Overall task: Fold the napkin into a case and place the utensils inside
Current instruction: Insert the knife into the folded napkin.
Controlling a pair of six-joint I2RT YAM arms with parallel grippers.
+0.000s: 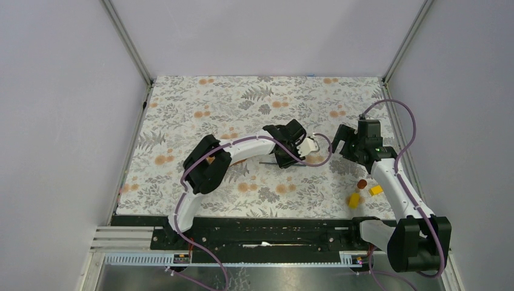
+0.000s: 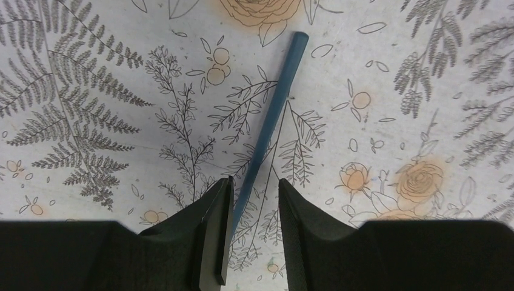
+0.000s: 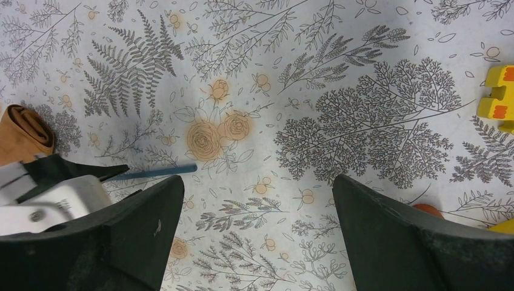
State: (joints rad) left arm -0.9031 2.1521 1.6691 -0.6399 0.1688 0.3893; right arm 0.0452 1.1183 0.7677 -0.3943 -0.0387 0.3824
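Observation:
A slim blue-grey utensil handle [image 2: 273,115] lies flat on the floral table. Its near end runs in between the fingers of my left gripper [image 2: 254,180], close to the left finger. The jaws stand apart and are not clamped on it. From above, this gripper [image 1: 282,159] is at the table's middle with the handle [image 1: 267,162] beside it. My right gripper [image 3: 257,182] is wide open over bare table, just right of the left one [image 1: 339,142]. The handle's tip [image 3: 160,171] shows in its view. A folded edge of the orange-brown napkin [image 3: 21,130] shows at far left. The left arm hides the napkin from above.
Two yellow blocks [image 1: 353,199] [image 1: 376,190] and a small brown disc [image 1: 362,183] lie near the right arm. One block [image 3: 500,91] and the disc [image 3: 427,209] sit at the right of the right wrist view. Grey walls enclose three sides of the table.

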